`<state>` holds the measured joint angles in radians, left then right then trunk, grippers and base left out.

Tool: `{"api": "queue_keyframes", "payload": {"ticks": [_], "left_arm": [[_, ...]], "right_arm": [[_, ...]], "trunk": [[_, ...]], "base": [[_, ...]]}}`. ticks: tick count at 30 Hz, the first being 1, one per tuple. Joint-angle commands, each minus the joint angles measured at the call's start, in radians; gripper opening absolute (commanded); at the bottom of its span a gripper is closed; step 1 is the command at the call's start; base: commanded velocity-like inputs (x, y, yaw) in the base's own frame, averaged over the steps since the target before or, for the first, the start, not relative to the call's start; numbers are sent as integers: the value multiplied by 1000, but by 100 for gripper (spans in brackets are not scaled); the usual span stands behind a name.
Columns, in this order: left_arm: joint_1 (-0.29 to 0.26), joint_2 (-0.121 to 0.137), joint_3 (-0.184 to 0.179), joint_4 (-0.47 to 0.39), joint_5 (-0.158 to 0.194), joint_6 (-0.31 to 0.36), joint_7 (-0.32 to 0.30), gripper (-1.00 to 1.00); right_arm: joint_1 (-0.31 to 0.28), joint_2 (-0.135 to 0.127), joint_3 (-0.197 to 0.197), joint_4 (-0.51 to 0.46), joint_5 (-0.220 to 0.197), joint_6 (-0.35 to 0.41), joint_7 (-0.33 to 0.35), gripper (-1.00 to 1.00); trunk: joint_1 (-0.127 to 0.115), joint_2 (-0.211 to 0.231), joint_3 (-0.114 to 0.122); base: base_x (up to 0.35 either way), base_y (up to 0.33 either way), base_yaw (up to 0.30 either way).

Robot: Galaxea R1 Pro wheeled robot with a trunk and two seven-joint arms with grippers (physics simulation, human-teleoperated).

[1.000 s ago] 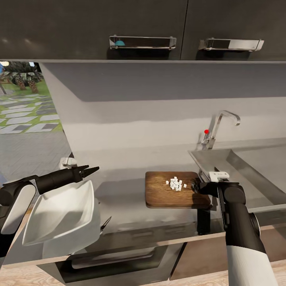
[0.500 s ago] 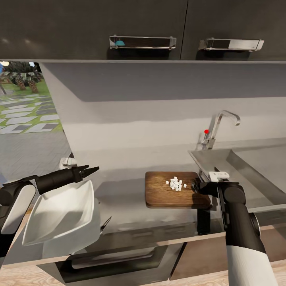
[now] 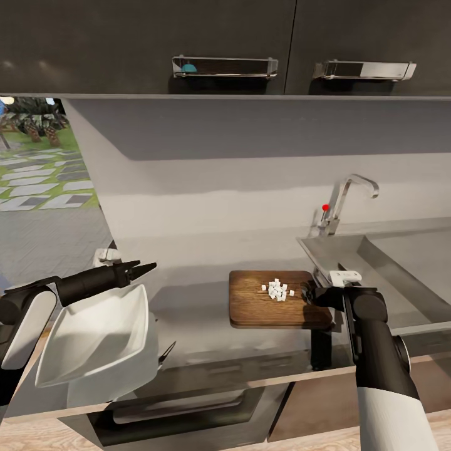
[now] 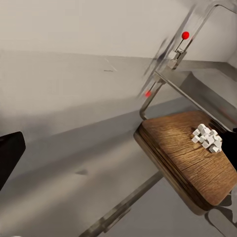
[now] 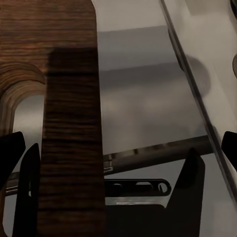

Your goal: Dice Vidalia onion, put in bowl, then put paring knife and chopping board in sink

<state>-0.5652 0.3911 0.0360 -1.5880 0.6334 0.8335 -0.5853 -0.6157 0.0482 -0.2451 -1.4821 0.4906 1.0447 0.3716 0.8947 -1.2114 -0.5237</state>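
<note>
The diced onion (image 3: 277, 290) is a small heap of white cubes on the chopping board (image 3: 260, 311), which lies on the grey countertop (image 3: 194, 313) just left of the sink (image 3: 382, 266). My right gripper (image 3: 310, 293) is at the board's right end. Its fingers (image 5: 195, 187) stand apart on either side of the board's end strip (image 5: 69, 123), beside the slot hole. The white bowl (image 3: 94, 338) is at the counter's front left. My left gripper (image 3: 145, 267) hovers over its far rim, holding nothing. It faces the board (image 4: 182, 158) and the cubes (image 4: 207, 137). The paring knife is out of view.
The chrome tap (image 3: 347, 200) with a red dot rises behind the sink's left corner. Dark wall cabinets with bar handles (image 3: 225, 66) hang above. An oven front (image 3: 188, 401) sits under the counter's metallic edge. A paved garden (image 3: 37, 175) shows past the wall's left end.
</note>
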Motion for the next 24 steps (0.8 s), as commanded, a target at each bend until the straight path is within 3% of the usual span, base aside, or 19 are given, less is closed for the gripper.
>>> {"api": "queue_keyframes", "payload": {"ticks": [1, 18, 24], "left_arm": [[-1, 0, 1, 0, 2, 6, -2, 100], [-1, 0, 1, 0, 2, 6, -2, 100], [-1, 0, 1, 0, 2, 5, -2, 100]], "right_arm": [[-1, 1, -2, -1, 10, 3, 10, 100], [-1, 1, -2, -1, 10, 3, 10, 100], [-1, 1, -2, -1, 10, 3, 11, 100]], "trunk": [[0, -1, -1], [0, -1, -1], [-15, 27, 12]], "base": [[0, 0, 0], [0, 0, 0], [0, 0, 0]]}}
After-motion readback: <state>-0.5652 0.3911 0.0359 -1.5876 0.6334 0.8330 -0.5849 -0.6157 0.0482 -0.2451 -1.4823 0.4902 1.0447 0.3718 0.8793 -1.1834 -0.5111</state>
